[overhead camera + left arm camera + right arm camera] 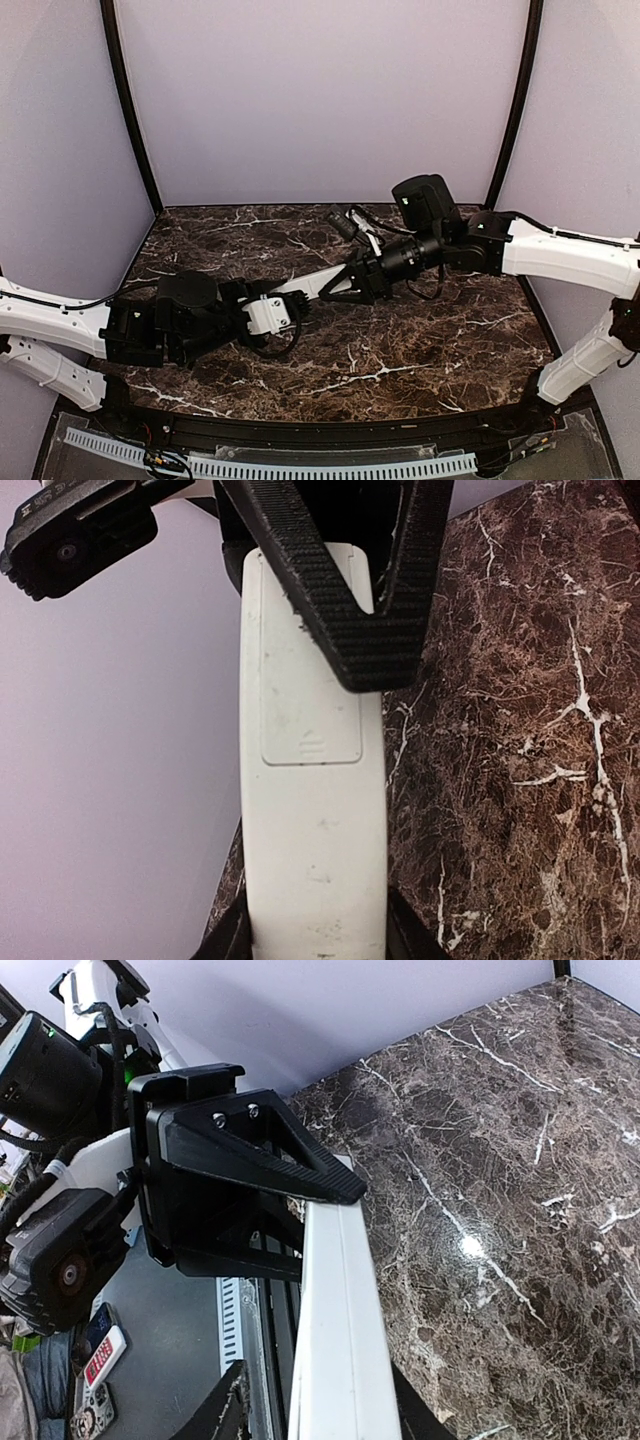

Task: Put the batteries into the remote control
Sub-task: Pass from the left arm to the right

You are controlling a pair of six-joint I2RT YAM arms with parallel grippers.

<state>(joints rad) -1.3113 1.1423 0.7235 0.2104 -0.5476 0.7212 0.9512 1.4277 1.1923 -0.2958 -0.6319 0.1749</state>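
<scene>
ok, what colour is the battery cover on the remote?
The battery cover is white, matching the remote; clearest in the left wrist view.

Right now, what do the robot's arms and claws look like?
The left arm and right arm are white tubes with black joints and thin black cables. The left gripper and right gripper are black, each with triangle-shaped fingers covered in tiny ridges.
</scene>
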